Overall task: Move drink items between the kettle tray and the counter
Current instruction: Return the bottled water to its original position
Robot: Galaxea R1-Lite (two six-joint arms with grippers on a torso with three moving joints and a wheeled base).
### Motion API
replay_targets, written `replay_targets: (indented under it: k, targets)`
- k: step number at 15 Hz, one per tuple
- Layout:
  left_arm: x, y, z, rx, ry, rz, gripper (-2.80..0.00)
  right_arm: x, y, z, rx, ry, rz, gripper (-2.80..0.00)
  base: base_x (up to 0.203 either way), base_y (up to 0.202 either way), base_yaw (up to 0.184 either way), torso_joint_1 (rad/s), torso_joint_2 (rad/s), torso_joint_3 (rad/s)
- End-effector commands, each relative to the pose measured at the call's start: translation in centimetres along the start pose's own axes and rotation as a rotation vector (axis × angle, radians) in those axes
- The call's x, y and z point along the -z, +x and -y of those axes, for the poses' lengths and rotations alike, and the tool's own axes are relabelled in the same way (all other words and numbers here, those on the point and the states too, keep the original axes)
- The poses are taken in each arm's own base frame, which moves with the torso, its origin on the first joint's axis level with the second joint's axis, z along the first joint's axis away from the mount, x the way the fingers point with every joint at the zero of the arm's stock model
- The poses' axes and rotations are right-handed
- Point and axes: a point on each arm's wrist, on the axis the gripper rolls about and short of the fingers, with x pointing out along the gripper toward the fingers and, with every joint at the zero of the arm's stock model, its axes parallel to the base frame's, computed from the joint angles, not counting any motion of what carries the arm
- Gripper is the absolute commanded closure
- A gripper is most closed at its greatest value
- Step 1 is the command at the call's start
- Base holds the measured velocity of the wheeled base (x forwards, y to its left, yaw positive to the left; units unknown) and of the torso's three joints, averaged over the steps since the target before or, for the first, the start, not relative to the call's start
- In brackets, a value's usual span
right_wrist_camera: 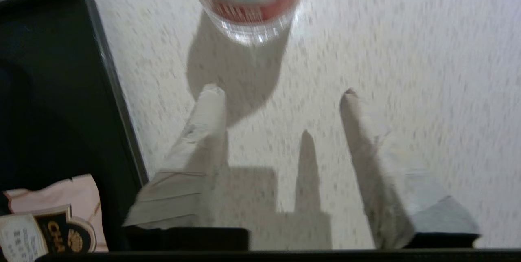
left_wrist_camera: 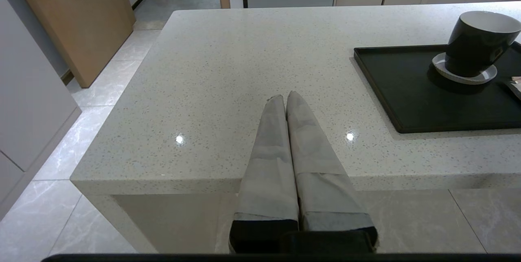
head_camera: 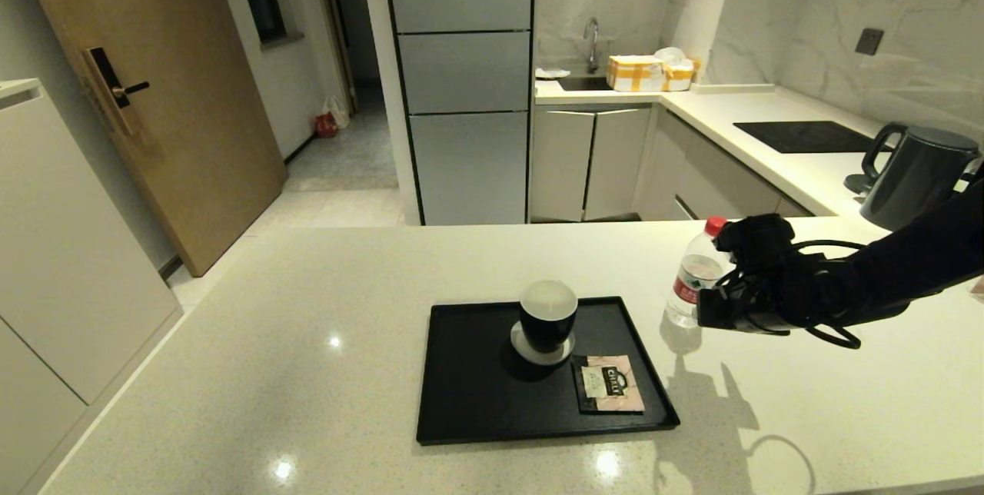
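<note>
The clear water bottle (head_camera: 696,276) with red cap and red label stands upright on the cream counter (head_camera: 307,326), just right of the black kettle tray (head_camera: 477,395). My right gripper (head_camera: 711,304) hovers low beside it, open. In the right wrist view the bottle (right_wrist_camera: 248,5) stands a little beyond the spread fingertips of the right gripper (right_wrist_camera: 280,92), with nothing between them. The pink-beige tea sachet (head_camera: 609,383) lies flat in the tray's near right corner, and shows there as the sachet (right_wrist_camera: 53,217) beside the tray rim (right_wrist_camera: 118,103). My left gripper (left_wrist_camera: 285,97) is shut and empty over the counter's near edge.
A black cup (head_camera: 547,318) on a grey coaster stands mid-tray. A dark kettle (head_camera: 919,176) and a black cooktop panel (head_camera: 803,136) lie at the far right. The counter drops to the floor on the left.
</note>
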Motion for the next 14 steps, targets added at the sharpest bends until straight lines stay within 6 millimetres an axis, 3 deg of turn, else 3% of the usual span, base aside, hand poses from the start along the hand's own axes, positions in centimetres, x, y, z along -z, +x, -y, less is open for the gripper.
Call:
replay_targets:
  k: [1,7,12,14]
  targets:
    - [0.0,0.0,0.0,-0.001,0.0,0.001,0.0,-0.1,0.3,-0.1,-0.005,-0.033,0.024,-2.8,0.0,0.0,0.0,0.0,0.0,0.0]
    - [0.0,0.0,0.0,-0.001,0.0,0.001,0.0,-1.2,2.3,-0.9,-0.011,-0.035,0.046,-2.8,0.0,0.0,0.0,0.0,0.0,0.0]
    - [0.0,0.0,0.0,-0.001,0.0,0.001,0.0,-1.7,6.4,-1.9,0.044,-0.018,0.129,-2.8,0.0,0.0,0.0,0.0,0.0,0.0]
    - [0.0,0.0,0.0,-0.001,0.0,0.001,0.0,-2.3,7.1,-2.1,0.065,-0.001,0.181,-2.8,0.0,0.0,0.0,0.0,0.0,0.0]
